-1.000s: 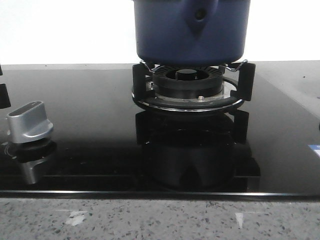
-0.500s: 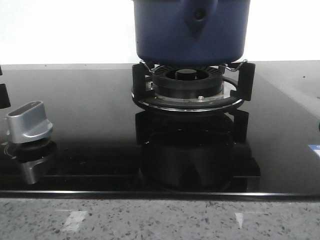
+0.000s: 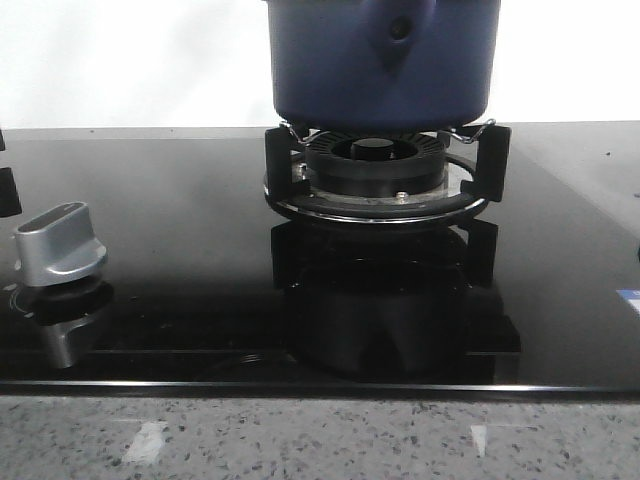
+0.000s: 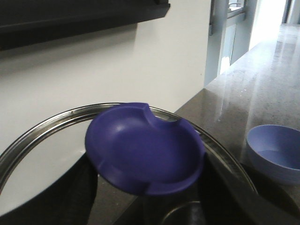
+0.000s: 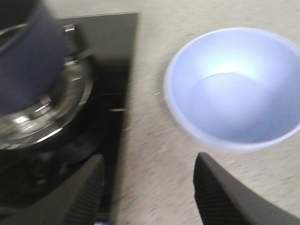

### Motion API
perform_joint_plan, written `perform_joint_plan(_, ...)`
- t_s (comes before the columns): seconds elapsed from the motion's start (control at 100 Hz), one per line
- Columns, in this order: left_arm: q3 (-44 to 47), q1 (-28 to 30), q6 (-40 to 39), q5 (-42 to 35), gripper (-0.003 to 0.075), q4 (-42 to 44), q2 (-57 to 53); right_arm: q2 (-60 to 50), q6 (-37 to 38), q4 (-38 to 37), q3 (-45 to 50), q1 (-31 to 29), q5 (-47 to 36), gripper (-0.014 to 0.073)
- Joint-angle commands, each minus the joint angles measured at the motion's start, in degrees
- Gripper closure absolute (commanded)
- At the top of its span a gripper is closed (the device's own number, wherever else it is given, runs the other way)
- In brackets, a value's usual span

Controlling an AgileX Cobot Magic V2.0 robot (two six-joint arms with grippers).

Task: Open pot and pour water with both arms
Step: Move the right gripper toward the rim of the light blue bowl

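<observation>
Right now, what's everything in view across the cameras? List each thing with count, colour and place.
pot: one, dark blue, sitting on the burner.
burner: one, black ring with pot supports, on the cooktop.
cooktop: one, glossy black glass, set in the speckled countertop.
knob: one, silver, cooktop's front left.
lid: one, glass with a steel rim and dark blue knob, close under the left wrist camera.
bowl: one, light blue, on the countertop beside the cooktop.
right gripper: black jaws apart, nothing between them.
</observation>
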Motion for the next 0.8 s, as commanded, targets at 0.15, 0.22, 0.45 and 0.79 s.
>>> perform_joint_plan(0.15, -2.0, 7.4, -2.8, 5.3, 0.0529, -5.2, -3.8, 15.6, 6.1, -12.0, -12.8, -2.7, 1.6, 0.0211)
perform_joint_plan(0.22, -2.0, 8.9, -3.4, 6.7, 0.0529, -5.2, -3.8, 20.4, 6.1, -12.5, -16.1, -5.3, 3.5, 0.0211)
perform_joint_plan(0.45, -2.0, 10.3, -3.4, 8.5, 0.0529, -5.2, -3.8, 32.1, 4.1, -12.6, -21.9, -12.9, 6.4, 0.0211)
perform_joint_plan(0.79, -2.0, 10.3, -3.4, 8.6, 0.0529, -5.2, -3.8, 38.1, 4.1, -12.6, -21.9, -15.8, 6.5, 0.0211)
